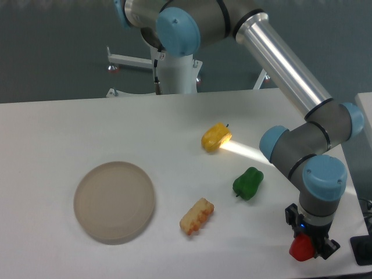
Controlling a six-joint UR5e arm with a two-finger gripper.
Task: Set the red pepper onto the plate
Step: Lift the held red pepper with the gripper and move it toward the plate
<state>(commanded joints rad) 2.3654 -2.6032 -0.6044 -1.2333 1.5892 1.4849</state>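
The red pepper (300,249) is small, glossy and bright red, at the lower right near the table's front edge. My gripper (311,247) points down right over it, with its fingers on either side of the pepper and apparently closed on it. Whether the pepper rests on the table or is lifted off it cannot be told. The plate (114,201) is a large round beige disc lying flat at the left of the table, far from the gripper, with nothing on it.
A green pepper (247,183) lies left of the arm's wrist. A yellow pepper (215,137) lies farther back. A tan ridged toy food piece (196,216) lies between the plate and the green pepper. The table's right edge is close to the gripper.
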